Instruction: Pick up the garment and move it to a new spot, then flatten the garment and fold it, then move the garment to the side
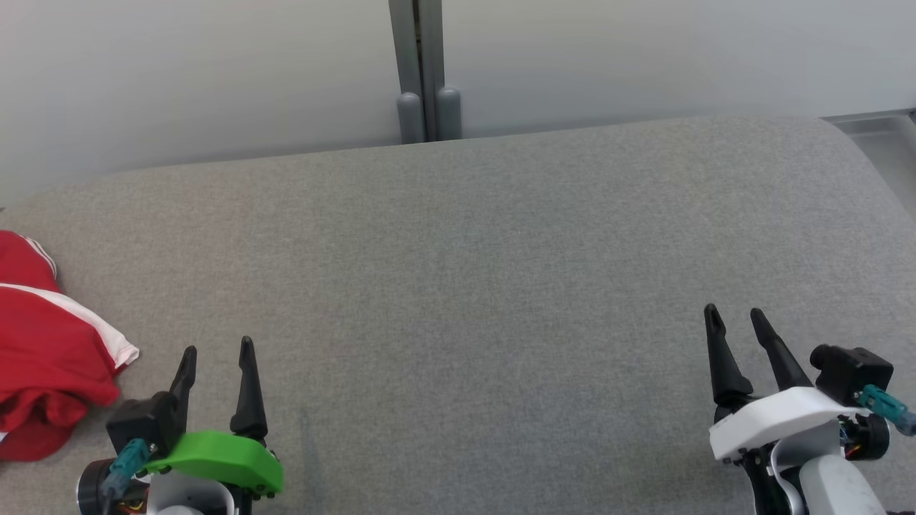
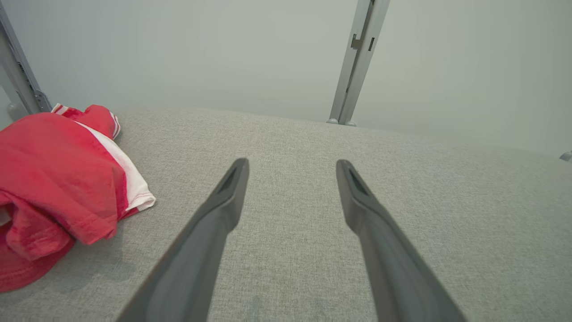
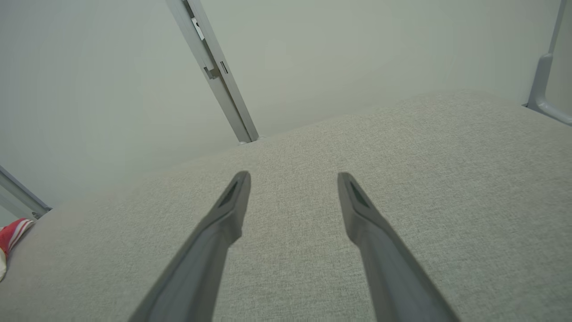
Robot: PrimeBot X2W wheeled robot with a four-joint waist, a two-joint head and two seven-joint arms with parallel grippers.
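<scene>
Grey fabric surface (image 1: 458, 250) spans the workspace. Red garment (image 1: 50, 357), white-striped, lies crumpled at its near-left edge. My left gripper (image 1: 217, 345) hovers low at near left, just right of the garment, fingers pointing far, spread wide, empty. My right gripper (image 1: 733, 310) at near right: same pose, fingers parted, holding nothing.

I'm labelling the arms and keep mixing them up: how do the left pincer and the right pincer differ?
The left pincer sits on a green mount; the right pincer on a white one. The left pincer is beside the red garment; the right pincer is far across the grey surface from it. Both are dark and two-pronged, stand open and hold nothing.
</scene>
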